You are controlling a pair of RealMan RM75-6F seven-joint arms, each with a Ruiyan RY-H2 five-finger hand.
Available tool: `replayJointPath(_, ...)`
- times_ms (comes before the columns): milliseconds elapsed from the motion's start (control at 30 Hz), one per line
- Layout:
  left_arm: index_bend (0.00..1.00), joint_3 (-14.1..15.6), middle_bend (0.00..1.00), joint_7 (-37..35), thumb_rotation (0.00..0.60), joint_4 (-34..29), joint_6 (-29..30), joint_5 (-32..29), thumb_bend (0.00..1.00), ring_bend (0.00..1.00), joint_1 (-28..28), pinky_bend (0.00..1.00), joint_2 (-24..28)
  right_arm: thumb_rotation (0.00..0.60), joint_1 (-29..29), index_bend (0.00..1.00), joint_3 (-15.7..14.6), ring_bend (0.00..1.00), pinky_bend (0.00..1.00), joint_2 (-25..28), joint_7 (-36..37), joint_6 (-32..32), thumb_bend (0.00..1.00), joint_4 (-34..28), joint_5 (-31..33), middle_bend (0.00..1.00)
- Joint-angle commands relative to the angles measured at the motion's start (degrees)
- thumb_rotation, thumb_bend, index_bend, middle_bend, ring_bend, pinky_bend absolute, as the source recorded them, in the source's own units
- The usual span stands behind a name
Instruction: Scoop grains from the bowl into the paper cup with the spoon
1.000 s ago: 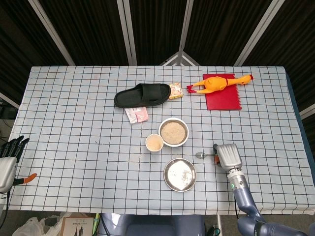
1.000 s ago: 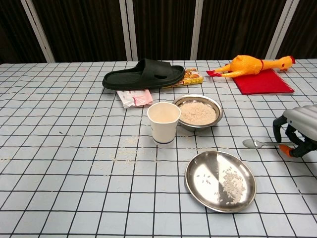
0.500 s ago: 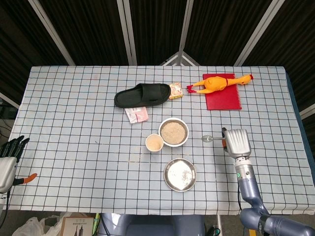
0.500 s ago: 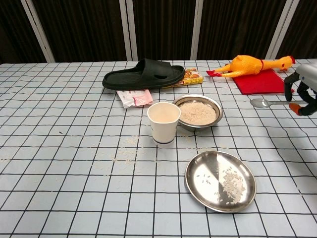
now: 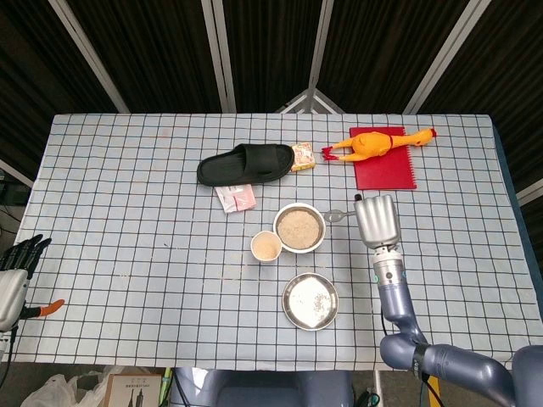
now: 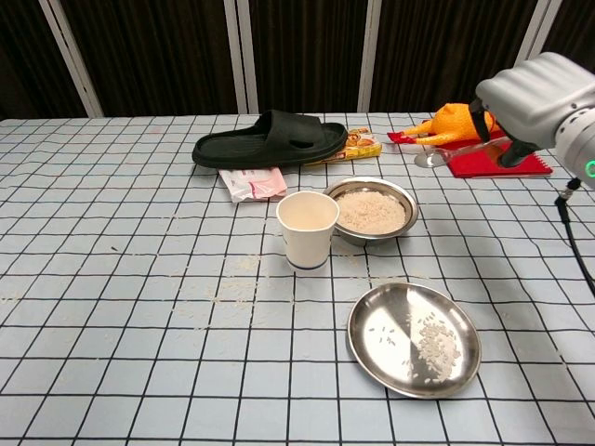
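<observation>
A steel bowl (image 5: 299,228) (image 6: 374,210) full of grains sits mid-table. Just left of it and nearer the front stands a paper cup (image 5: 266,247) (image 6: 308,229). My right hand (image 5: 377,220) (image 6: 537,100) is raised to the right of the bowl and grips the handle of a metal spoon (image 5: 334,216) (image 6: 435,157), whose scoop points left toward the bowl's right rim. At the table's near left edge hangs my left hand (image 5: 14,271), fingers apart, holding nothing.
A flat steel plate (image 5: 310,301) (image 6: 413,338) with some grains lies in front of the bowl. Behind are a black slipper (image 5: 246,163) (image 6: 271,138), a pink packet (image 5: 235,197), a small box (image 5: 303,156), and a rubber chicken (image 5: 377,144) on a red notebook (image 5: 383,168). Spilled grains dot the cloth.
My right hand has lifted the spoon off the table at the right and carried it up and left, close to the bowl's right rim. The left hand has not moved.
</observation>
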Motion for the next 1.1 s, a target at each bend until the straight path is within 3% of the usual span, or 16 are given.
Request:
replayJointPath(33, 0.0, 0.03, 0.0, -0.51, 0.6, -0.17, -0.35, -0.02, 0.0, 0.0, -0.19, 0.0, 0.27, 0.6, 2.67, 0.65, -1.45, 0.97, 1.0, -4.04, -3.22, 0.24, 0.55, 4.86, -1.28, 0.83)
replayJointPath(500, 0.0, 0.32, 0.0, -1.97, 0.6, -0.77, -1.57, 0.39, 0.0, 0.0, -0.85, 0.0, 1.06, 0.6, 6.27, 0.65, -5.62, 0.97, 1.0, -13.62, -7.99, 2.99, 0.56, 20.44, -8.4, 0.83)
replayJointPath(1100, 0.0, 0.59, 0.0, -2.79, 0.6, -0.89, -1.37, 0.95, 0.0, 0.0, -0.91, 0.0, 1.34, 0.6, 5.37, 0.66, -9.91, 0.97, 1.0, -18.97, -7.78, 3.53, 0.56, 31.99, -15.84, 0.83)
